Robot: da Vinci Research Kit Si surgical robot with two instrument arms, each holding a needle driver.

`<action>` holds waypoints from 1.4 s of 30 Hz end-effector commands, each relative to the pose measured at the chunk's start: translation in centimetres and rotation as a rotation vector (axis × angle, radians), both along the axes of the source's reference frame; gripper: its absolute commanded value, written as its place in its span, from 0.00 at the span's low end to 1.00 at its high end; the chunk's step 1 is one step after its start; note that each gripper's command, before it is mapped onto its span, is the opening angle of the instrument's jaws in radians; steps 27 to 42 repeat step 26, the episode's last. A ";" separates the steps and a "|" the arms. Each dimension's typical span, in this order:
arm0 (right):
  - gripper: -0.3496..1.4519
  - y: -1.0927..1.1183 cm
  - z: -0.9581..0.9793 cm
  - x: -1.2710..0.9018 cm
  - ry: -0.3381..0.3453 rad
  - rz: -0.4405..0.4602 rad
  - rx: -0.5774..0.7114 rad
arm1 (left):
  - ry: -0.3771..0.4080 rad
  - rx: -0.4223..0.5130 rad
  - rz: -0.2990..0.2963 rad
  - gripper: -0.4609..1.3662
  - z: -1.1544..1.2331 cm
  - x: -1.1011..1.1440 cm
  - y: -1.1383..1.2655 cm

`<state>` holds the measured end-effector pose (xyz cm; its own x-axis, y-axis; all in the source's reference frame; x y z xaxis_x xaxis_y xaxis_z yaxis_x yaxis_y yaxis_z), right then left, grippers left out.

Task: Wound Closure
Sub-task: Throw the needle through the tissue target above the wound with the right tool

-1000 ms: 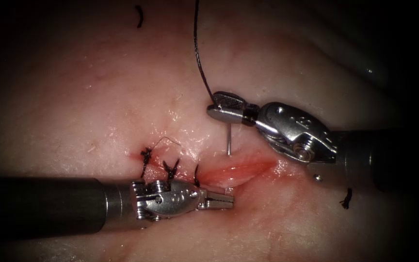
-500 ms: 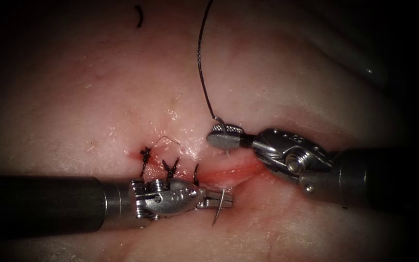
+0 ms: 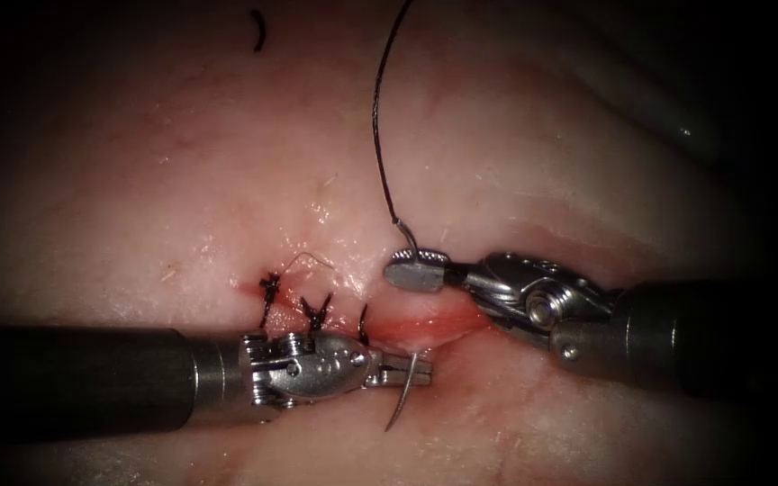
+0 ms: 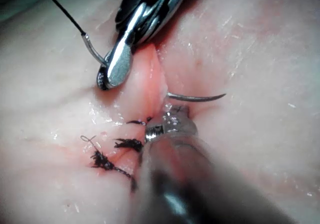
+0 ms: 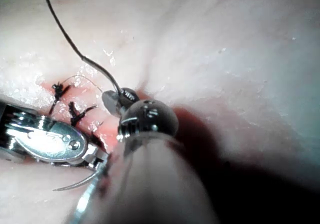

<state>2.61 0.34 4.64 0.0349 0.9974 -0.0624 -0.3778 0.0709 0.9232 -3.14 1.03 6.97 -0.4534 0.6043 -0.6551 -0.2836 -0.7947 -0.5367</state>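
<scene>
Partly buried mid-curve in the tissue [image 3: 227, 162]: needle [image 3: 400, 400], tail clamped by right tool [image 3: 407, 270]; tip emerging at six o'clock beside closed, empty left tool [image 3: 407, 371].

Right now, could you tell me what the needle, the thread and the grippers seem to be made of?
The needle, passing through the tissue with its tip out beside the left gripper, looks like polished steel: thin, silvery, glinting. The thread, trailing from the needle's rear end held in the right gripper, looks like dark, smooth filament, possibly synthetic. Both grippers appear bright metal with mirror highlights.
</scene>
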 end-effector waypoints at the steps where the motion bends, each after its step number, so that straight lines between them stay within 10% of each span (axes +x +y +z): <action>1: 0.00 0.00 0.00 0.00 -0.004 0.001 0.000 | -0.006 0.005 0.006 0.06 0.00 0.00 0.01; 42: 0.00 -0.04 0.01 0.00 -0.001 0.006 0.006 | -0.007 0.002 0.006 0.06 -0.04 0.00 0.02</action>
